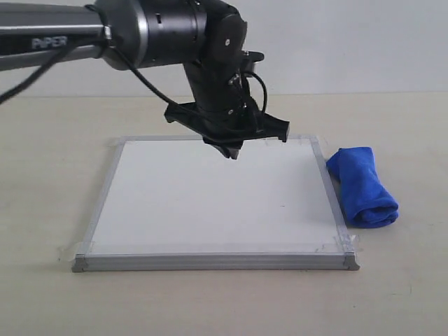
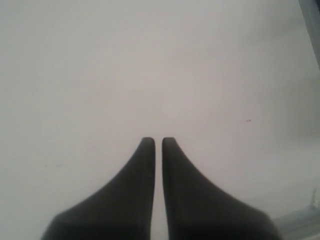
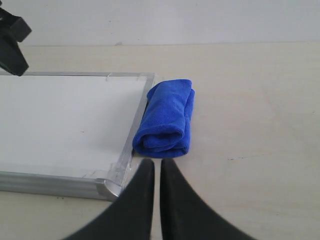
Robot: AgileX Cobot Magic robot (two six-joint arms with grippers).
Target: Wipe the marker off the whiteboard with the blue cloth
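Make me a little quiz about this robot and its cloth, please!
1. True or false: the blue cloth lies on top of the whiteboard.
2. What is the left gripper holding? A: the blue cloth. B: a pen. C: nothing.
3. Fill the gap: the left gripper hangs over the ___.

Key
1. False. It lies on the table, beside the whiteboard's right edge.
2. C. Its jaws are shut with nothing between them.
3. whiteboard
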